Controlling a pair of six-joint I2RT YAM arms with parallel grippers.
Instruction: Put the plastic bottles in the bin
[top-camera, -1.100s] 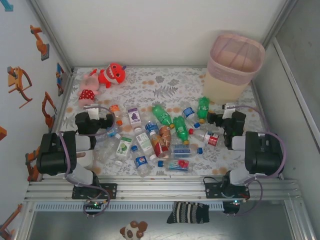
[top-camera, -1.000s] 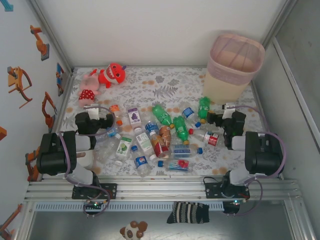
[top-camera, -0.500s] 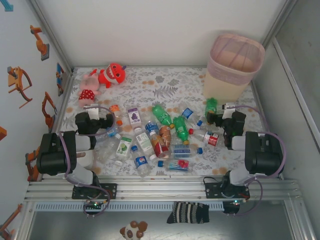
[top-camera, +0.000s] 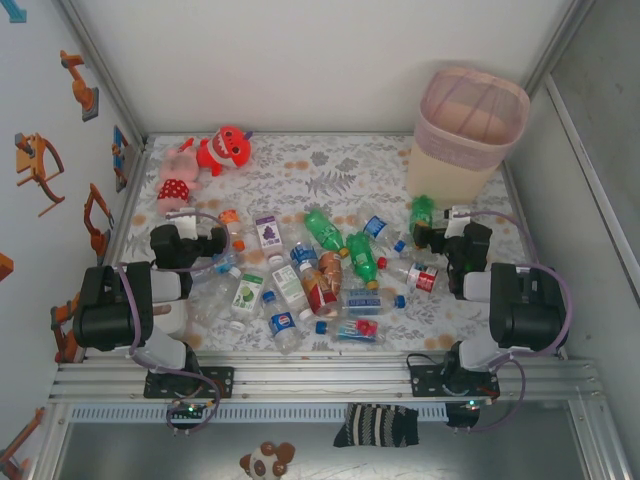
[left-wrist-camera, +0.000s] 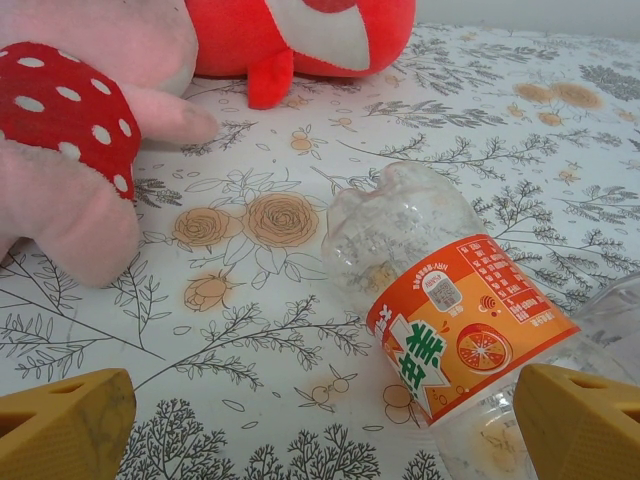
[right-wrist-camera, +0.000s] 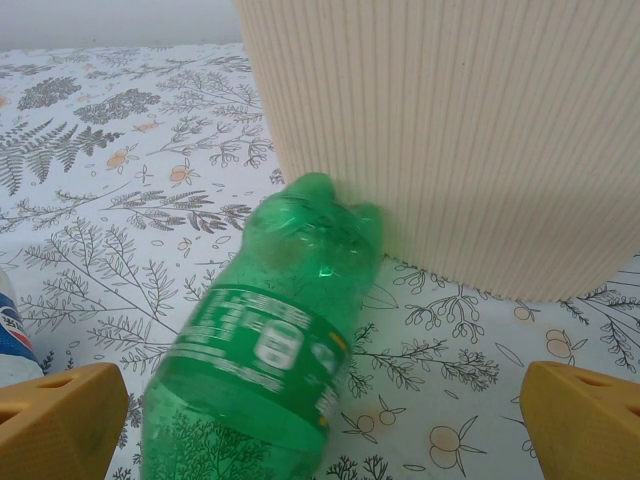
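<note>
Both grippers are released, nothing held. The right gripper sits low on the right side of the surface, fingers spread out to the edges of its wrist view, facing the bin. A green bottle lies on its side between those fingers, close to the left one with a clear gap to the right one, so there's no clamp on it. Its lumpy base end points at the bin's ribbed beige wall and is touching or just beside it; can't tell which. The green-and-white label faces up and the cap end runs out of frame. In the top view the bin stands upright in the far right corner, pink mesh rim on top, with the green bottle at its foot just ahead of the right gripper. The left gripper is likewise spread wide, low on the left side of the surface. An orange-label bottle, clear and crumpled at the far end, lies on its side ahead of it, angled across the wrist view toward the right finger and not gripped. Beyond it is a pink plush with a red polka-dot patch, and a red plush sits behind that, both near the far left corner. The rest of the bottles — clear, green and brown, with blue, red and white caps — lie in a loose pile mid-surface between the two arms, apart from the bin.
</note>
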